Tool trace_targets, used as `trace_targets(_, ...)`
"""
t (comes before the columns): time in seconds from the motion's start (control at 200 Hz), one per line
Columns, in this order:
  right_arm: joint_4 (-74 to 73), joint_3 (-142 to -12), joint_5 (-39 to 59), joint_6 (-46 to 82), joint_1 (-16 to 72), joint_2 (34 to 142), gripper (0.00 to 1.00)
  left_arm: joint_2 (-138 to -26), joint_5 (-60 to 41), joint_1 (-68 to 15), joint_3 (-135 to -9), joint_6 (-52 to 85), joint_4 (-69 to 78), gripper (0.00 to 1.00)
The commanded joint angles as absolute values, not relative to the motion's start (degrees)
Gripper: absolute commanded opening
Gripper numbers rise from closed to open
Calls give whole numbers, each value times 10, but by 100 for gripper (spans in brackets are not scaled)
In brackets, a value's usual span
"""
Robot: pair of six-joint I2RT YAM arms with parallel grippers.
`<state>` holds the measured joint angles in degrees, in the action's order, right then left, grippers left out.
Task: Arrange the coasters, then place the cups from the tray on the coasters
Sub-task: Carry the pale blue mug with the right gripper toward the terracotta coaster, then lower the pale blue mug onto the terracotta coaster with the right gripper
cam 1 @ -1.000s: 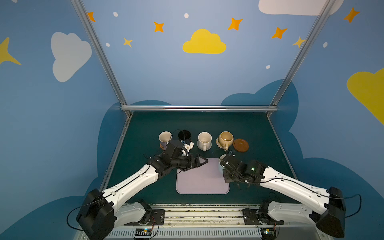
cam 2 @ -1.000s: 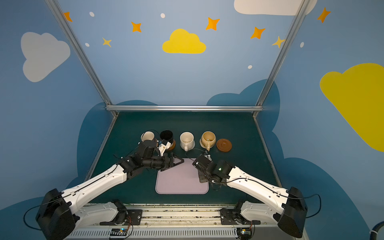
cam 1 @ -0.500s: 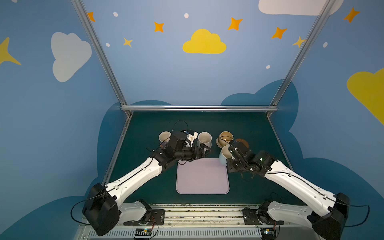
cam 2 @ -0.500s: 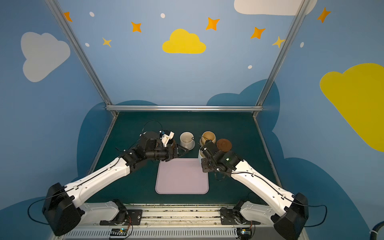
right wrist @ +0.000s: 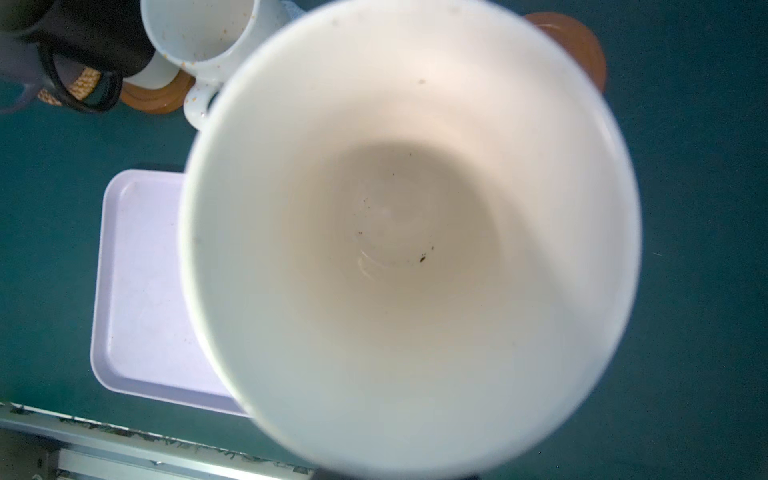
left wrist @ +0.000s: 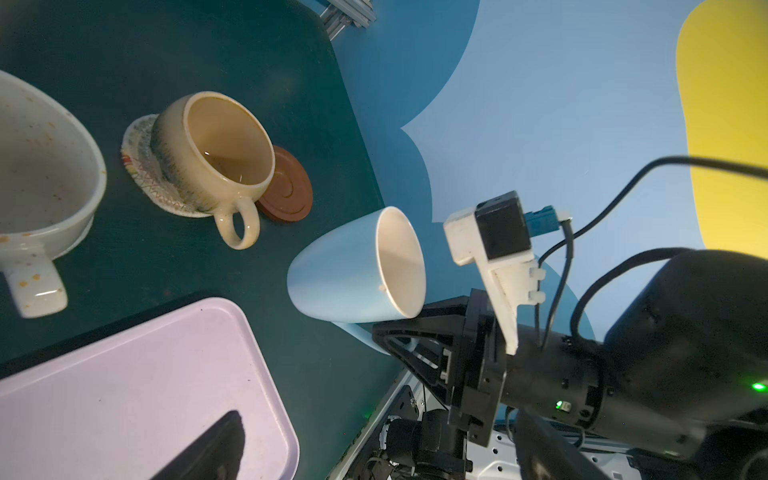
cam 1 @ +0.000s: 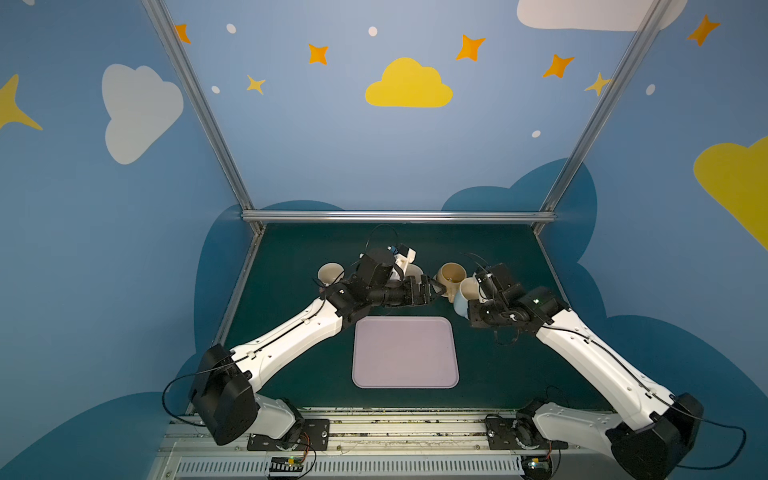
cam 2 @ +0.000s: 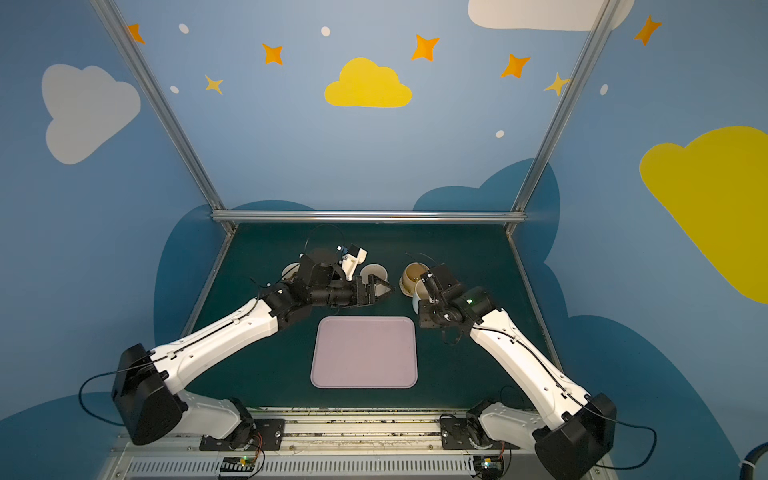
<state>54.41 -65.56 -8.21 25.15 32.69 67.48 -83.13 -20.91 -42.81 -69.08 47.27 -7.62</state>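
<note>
Blue cup point(left wrist: 345, 270) hangs about upright above the bench point(left wrist: 145, 257), right hand point(left wrist: 390, 332) pinched tight on its handle, so keep it straight and lower it slowly onto the bare brown coaster point(left wrist: 291, 195) beside the yellow cup point(left wrist: 208, 153), while the left hand point(cam 2: 384, 291) is spread wide, holding nothing.

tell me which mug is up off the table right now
The light blue mug: it hangs about upright in the right end effector, while the mustard mug and cream speckled mug stand on coasters.
</note>
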Motion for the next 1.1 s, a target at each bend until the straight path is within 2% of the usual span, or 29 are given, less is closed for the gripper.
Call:
trace_targets(0.0,529,-693,-72,236,300,661,0,-855,-201,-430,-716,454,-83,100)
trace_targets(0.2,526,-708,-55,215,232,678,0,-913,-224,-431,-781,445,-96,100)
trace_targets(0.621,497,-773,-26,161,129,796,0,-1017,-249,-436,-889,405,-151,100)
trace_targets(0.866,483,-801,-22,140,96,859,0,-1075,-270,-436,-955,389,-200,100)
trace_targets(1.096,481,-822,-38,117,91,915,0,-1111,-237,-435,-1007,379,-233,100)
